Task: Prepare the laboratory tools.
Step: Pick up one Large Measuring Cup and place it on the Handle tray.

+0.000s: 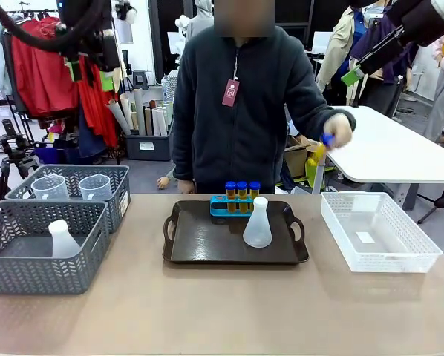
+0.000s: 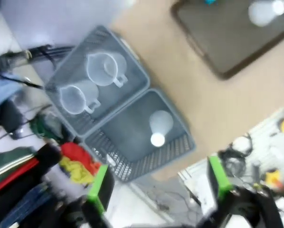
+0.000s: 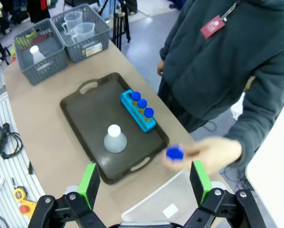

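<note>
Blue-capped tube (image 1: 318,153) in person's hand (image 1: 338,129); 3 tubes (image 1: 242,194) in blue rack (image 1: 217,208) on tray (image 1: 200,245) w/ conical flask (image 1: 257,226). L gripper (image 2: 158,185), R gripper (image 3: 145,183) open, empty.

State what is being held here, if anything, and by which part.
The person's hand holds a blue-capped amber tube near its cap, blurred. Left pincer and right pincer hang open, empty.

No print can be read: the small maroon paper tag (image 1: 230,93) on the person's dark fleece jacket (image 1: 200,119) and the white label (image 1: 123,204) on the grey plastic lattice basket (image 1: 73,173) seem to carry marks, too blurred.
</note>
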Controlling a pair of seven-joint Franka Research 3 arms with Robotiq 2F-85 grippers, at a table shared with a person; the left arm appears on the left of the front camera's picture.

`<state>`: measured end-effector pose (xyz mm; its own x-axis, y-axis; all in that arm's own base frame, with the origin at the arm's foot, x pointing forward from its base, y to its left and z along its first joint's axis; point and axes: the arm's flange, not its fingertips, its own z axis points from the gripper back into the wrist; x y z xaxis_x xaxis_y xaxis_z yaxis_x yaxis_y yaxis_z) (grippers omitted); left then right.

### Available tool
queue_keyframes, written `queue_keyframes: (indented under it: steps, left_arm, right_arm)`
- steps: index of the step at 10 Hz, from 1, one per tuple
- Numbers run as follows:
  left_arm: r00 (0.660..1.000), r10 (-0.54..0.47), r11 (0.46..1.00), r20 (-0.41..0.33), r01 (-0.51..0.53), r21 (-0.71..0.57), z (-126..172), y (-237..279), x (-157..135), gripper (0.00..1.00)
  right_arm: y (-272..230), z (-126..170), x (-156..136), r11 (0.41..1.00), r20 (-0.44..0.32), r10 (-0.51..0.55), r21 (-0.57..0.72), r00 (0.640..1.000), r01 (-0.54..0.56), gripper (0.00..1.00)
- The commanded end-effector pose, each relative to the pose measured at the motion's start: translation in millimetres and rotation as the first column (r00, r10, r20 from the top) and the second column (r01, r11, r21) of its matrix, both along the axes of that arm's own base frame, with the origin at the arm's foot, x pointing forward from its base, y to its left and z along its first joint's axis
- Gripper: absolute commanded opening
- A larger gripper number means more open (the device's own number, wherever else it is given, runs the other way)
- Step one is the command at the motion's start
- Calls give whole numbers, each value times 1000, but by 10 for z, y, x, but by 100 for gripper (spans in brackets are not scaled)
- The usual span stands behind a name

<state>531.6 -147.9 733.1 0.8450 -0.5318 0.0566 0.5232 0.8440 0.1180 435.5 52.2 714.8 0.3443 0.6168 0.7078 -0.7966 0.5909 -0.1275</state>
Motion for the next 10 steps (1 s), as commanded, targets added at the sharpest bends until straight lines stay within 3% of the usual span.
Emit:
queue_keyframes:
  steps: [1,6,7,10]
  left_arm:
    - [998,59,998,5,-59,-22,-623,247,-399,100]
    - [974,194,973,116,-176,-148,-764,394,-137,100]
    - [992,113,992,47,-110,-64,-770,438,-105,100]
    - [992,113,992,47,-110,-64,-770,438,-105,100]
  right_arm:
    - [1,9,-7,1000,5,9,2,1000,-9,100]
    - [1,9,-7,1000,5,9,2,1000,-9,100]
    - [1,9,-7,1000,5,9,2,1000,-9,100]
    - [1,9,-7,1000,5,9,2,1000,-9,100]
